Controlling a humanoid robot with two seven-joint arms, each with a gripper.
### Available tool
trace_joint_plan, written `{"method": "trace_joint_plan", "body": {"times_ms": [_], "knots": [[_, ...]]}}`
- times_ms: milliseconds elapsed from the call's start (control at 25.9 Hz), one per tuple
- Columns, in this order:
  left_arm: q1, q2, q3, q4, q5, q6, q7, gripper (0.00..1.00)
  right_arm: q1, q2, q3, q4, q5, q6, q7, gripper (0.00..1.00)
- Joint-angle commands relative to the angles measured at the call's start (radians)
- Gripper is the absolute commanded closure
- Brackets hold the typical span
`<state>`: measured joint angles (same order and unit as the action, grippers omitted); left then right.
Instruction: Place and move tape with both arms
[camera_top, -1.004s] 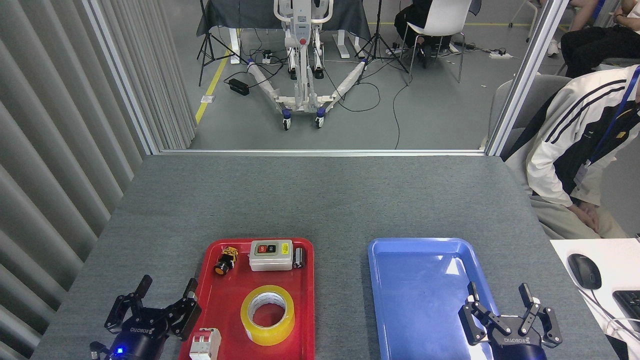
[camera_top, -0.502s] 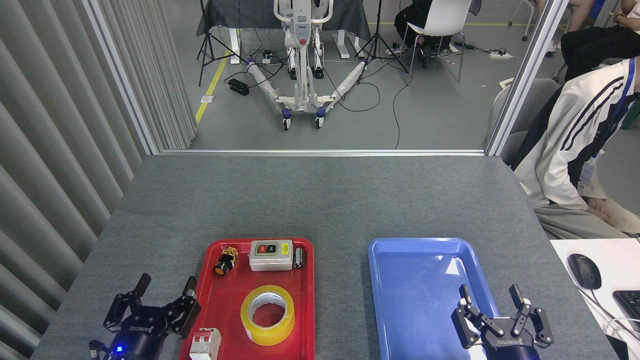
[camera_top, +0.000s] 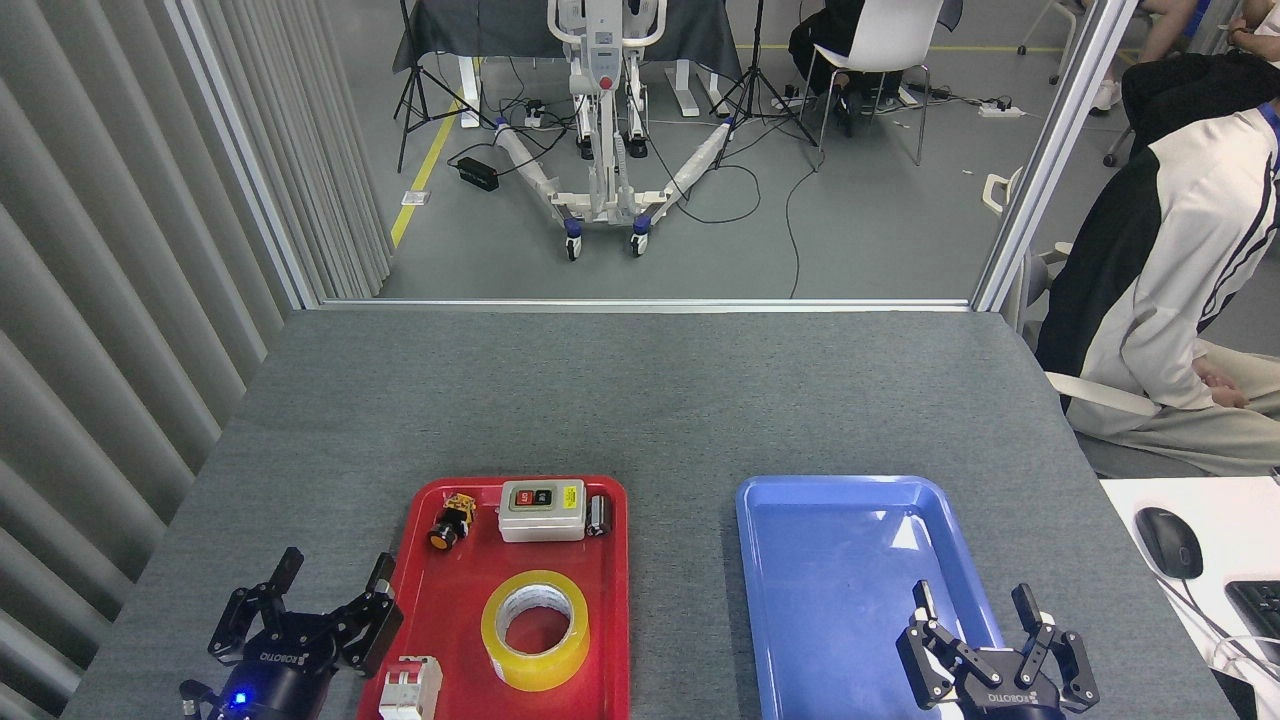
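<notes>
Tape (camera_top: 535, 629) lies in red tray (camera_top: 610, 560) (near edge).

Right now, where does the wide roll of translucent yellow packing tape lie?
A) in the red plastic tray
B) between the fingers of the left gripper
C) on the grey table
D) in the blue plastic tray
A: the yellow tape roll lies flat in the red tray, no gripper touching it.

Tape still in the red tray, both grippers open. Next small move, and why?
Probably swing the left gripper right and forward, over the tape. The roll lies flat and untouched in the red tray, that gripper is open just beside the tray's left rim, and the right gripper hangs over the blue tray, farther off.
</notes>
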<state>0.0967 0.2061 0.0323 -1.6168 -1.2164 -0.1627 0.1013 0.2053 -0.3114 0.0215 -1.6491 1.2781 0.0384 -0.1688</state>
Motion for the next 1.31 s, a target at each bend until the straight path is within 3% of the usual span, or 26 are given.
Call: {"method": "trace_joint_plan", "body": {"times_ms": [0, 464, 695, 850, 1004, 1275], "knots": [[0.000, 0.001, 0.000, 0.000, 0.000, -0.005, 0.000, 0.00, 0.003, 0.002, 0.000, -0.005, 0.000, 0.001, -0.003, 0.00], [-0.003, 0.010, 0.006, -0.003, 0.014, -0.014, -0.029, 0.00, 0.003, -0.006, 0.000, -0.008, 0.000, 0.000, -0.003, 0.00], [-0.071, 0.013, 0.005, -0.026, 0.014, -0.087, -0.334, 0.00, 0.003, -0.006, 0.000, -0.011, 0.000, -0.003, -0.003, 0.00], [-0.140, 0.024, 0.000, -0.020, 0.015, -0.164, -0.422, 0.00, 0.003, -0.006, 0.001, -0.011, 0.000, -0.003, -0.003, 0.00], [-0.196, 0.029, -0.052, 0.009, 0.015, -0.173, -0.479, 0.00, 0.003, -0.006, 0.001, -0.011, 0.000, -0.005, -0.003, 0.00], [-0.256, 0.007, -0.117, 0.048, 0.015, -0.175, -0.821, 0.01, 0.003, -0.006, 0.001, -0.011, 0.000, -0.005, -0.003, 0.00]]}}
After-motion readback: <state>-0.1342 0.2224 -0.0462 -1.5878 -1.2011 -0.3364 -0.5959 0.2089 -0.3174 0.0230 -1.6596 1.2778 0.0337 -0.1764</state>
